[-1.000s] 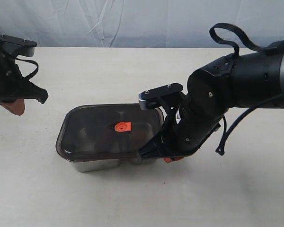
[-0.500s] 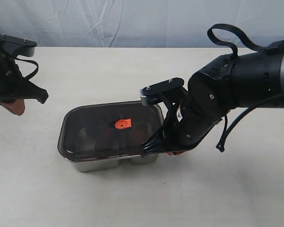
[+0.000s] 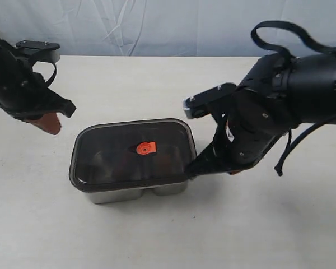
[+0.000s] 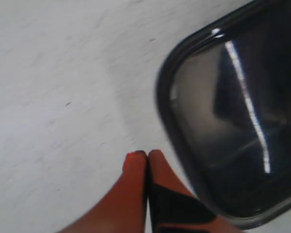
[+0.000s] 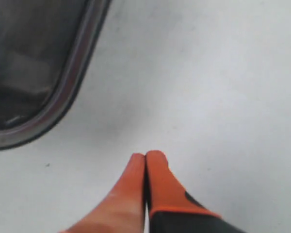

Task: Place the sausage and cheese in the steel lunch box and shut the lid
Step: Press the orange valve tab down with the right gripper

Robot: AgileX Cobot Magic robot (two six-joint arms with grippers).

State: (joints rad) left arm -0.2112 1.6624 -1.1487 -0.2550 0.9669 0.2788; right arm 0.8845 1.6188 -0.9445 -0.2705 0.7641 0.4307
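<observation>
The lid (image 3: pixel 131 151) now lies flat on the steel lunch box (image 3: pixel 135 194) in the lower left-centre of the exterior view, with its orange tab (image 3: pixel 145 148) near the middle. A second ago it sat slightly crooked, with its right edge at the right arm. It has since settled square over the rim.

The right gripper (image 5: pixel 145 156) has drawn back to the right of the box. Its fingers are pressed together on nothing, above the bare table (image 3: pixel 157 235) just beside the lid's corner. The left gripper (image 4: pixel 147 154), also closed and empty, has come from the far left edge toward the box and hangs near its upper left corner.

The sausage and the cheese are not on the table. I judge they are inside the box, but the dark lid hides them. The closing looks almost done; perhaps only pressing the lid down remains.
</observation>
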